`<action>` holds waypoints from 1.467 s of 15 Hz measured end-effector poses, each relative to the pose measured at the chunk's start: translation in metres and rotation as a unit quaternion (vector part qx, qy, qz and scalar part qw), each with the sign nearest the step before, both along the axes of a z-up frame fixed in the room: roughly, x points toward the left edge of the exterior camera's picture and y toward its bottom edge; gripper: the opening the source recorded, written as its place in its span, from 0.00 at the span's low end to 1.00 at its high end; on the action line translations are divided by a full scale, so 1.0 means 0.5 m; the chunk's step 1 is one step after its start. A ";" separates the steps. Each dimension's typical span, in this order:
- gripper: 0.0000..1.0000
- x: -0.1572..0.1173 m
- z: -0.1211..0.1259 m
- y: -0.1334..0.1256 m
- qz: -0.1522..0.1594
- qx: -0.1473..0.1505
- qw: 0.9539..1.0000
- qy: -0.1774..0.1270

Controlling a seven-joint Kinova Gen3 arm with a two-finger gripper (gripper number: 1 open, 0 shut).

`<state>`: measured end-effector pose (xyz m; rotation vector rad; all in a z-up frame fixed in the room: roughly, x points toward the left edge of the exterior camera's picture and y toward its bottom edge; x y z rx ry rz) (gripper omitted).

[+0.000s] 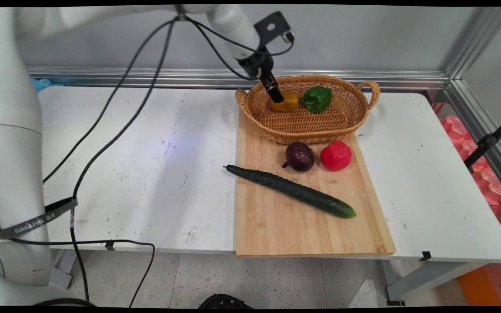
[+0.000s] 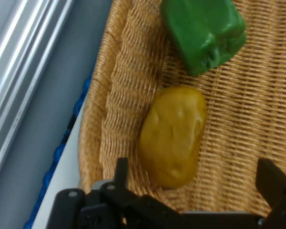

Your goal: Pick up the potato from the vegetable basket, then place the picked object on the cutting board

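My gripper (image 1: 278, 96) reaches down into the left part of a woven wicker basket (image 1: 346, 117), just over a yellow potato (image 1: 286, 102). In the hand view the gripper (image 2: 198, 180) is open, and the potato (image 2: 174, 136) lies free on the basket floor (image 2: 248, 119) between and just beyond the two fingers (image 2: 121, 172). A green bell pepper (image 1: 318, 98) rests to the potato's right in the basket; it appears as the green bell pepper (image 2: 202, 33) at the top of the hand view. Nothing is held.
The basket stands at the far end of a wooden cutting board (image 1: 276, 221). On the board lie a purple onion (image 1: 299, 156), a red bell pepper (image 1: 335, 155) and a long cucumber (image 1: 292, 190). Black cables (image 1: 115, 130) hang from the arm over the table's left half.
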<state>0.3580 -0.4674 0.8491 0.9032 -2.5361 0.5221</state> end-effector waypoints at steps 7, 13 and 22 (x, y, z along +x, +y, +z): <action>1.00 -0.042 -0.065 -0.072 -0.012 0.012 1.000 -0.014; 0.00 -0.066 -0.103 -0.120 -0.037 0.025 0.999 -0.024; 0.00 -0.073 -0.058 -0.130 -0.086 0.023 0.996 -0.031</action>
